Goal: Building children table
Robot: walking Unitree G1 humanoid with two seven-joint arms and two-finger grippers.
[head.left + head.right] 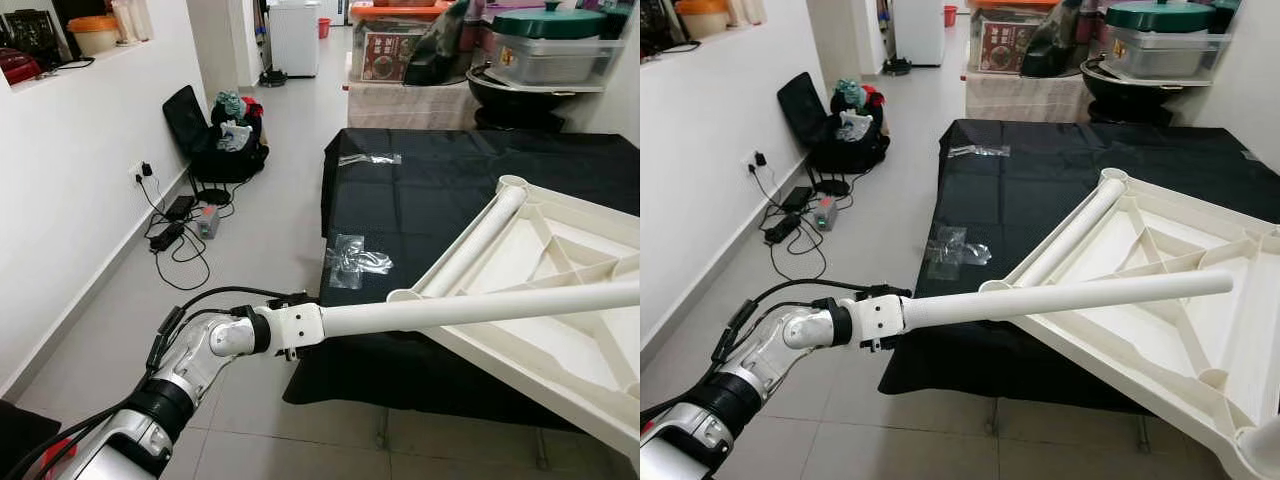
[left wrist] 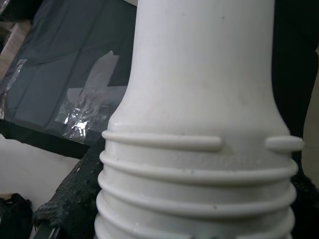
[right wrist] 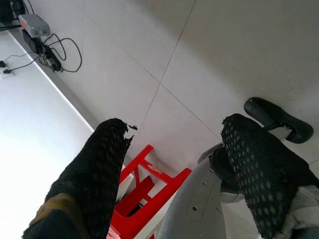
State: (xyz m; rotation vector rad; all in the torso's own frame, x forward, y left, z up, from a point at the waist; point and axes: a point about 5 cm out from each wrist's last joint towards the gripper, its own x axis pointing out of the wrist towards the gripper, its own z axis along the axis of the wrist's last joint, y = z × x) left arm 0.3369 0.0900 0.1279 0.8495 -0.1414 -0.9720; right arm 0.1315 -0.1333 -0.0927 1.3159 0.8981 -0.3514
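A white plastic table top [image 1: 560, 290] lies upside down on a table under a black cloth [image 1: 430, 190]. One white leg [image 1: 478, 240] lies along its far-left edge, between two corner sockets. My left gripper [image 1: 292, 330] is shut on the threaded end of a second long white leg [image 1: 1070, 295]. It holds that leg level, out over the underside of the table top. In the left wrist view the ribbed leg end [image 2: 199, 164] sits between black fingers [image 2: 75, 196]. My right gripper [image 3: 174, 134] hangs open over the tiled floor, with nothing between its fingers.
A black bag with clothes [image 1: 225, 135] leans on the left wall, with cables and a power strip [image 1: 180, 225] beside it. Clear tape patches [image 1: 355, 262] stick to the cloth. Storage boxes [image 1: 550, 45] stand behind the table. Open tiled floor [image 1: 260, 230] runs along the table's left side.
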